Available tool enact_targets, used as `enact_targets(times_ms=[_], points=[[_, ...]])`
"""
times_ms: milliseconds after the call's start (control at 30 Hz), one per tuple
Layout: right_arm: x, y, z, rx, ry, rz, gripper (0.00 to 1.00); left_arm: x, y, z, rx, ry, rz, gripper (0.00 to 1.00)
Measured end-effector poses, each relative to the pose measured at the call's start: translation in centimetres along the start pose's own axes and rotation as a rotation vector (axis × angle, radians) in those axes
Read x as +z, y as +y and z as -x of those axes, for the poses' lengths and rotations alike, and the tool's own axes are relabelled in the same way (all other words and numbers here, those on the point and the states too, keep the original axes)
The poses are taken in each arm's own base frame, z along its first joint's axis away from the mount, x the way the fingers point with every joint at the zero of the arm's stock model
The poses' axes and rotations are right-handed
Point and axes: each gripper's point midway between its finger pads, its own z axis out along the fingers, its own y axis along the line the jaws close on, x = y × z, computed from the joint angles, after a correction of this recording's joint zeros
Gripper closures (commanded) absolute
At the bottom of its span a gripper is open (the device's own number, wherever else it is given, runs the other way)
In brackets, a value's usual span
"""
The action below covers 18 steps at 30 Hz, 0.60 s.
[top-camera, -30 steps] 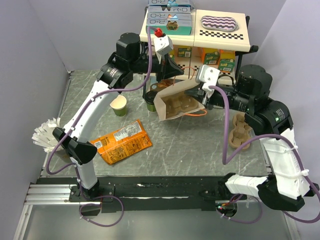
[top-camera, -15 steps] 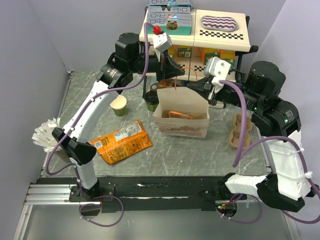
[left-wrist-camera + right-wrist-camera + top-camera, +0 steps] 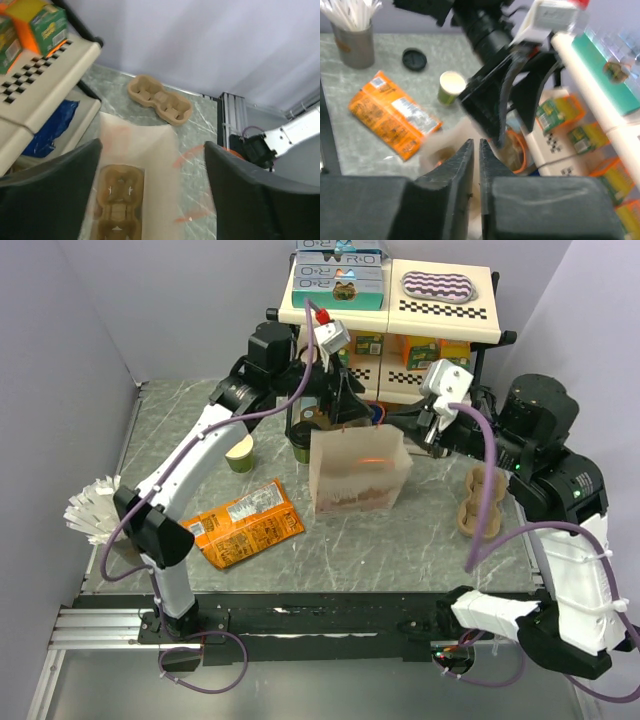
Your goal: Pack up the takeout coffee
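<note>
Overhead, the paper bag (image 3: 358,472), tipped a second ago, now stands upright under the left pincer (image 3: 345,410), with the takeout coffee (image 3: 299,446) just beside and still unpacked; left wrist: pincer wide, empty, bag mouth ready; right wrist: right pincer (image 3: 475,147) near-shut, seemingly on the rim.

A grey, marble-veined tabletop (image 3: 400,540) is boxed in by plain, pale lavender walls (image 3: 60,330) along its left, far and right edges. At the far edge, right of centre, stands a black-framed shelf unit (image 3: 445,320) with cream, checker-trimmed boards. An aluminium rail (image 3: 100,625) runs along the near edge. The light is soft and even.
</note>
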Motion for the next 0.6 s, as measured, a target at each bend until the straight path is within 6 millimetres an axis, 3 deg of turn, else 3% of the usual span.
enact_targets(times_ms=[133, 200, 300, 400, 500, 600], points=[[0.2, 0.7, -2.8, 0.05, 0.071, 0.036, 0.17, -0.5, 3.3, -0.5, -0.062, -0.013, 0.046, 0.02], [0.2, 1.4, -4.7, 0.075, 0.113, 0.067, 0.12, -1.3, 5.0, -0.7, -0.068, -0.016, 0.082, 0.01], [0.3, 3.5, -8.6, 0.097, 0.186, 0.129, 0.1, -2.3, 5.9, -0.8, -0.056, -0.025, 0.119, 0.01], [0.5, 5.3, -12.4, 0.12, 0.263, 0.183, 0.11, -2.6, 5.4, -1.9, -0.061, -0.011, 0.128, 0.02], [1.1, 5.3, -14.2, 0.122, 0.298, 0.199, 0.14, -2.3, 5.2, -2.4, -0.054, -0.002, 0.124, 0.03], [1.9, 4.4, -14.7, 0.103, 0.302, 0.185, 0.16, -2.2, 5.4, -2.6, -0.037, 0.003, 0.123, 0.04]])
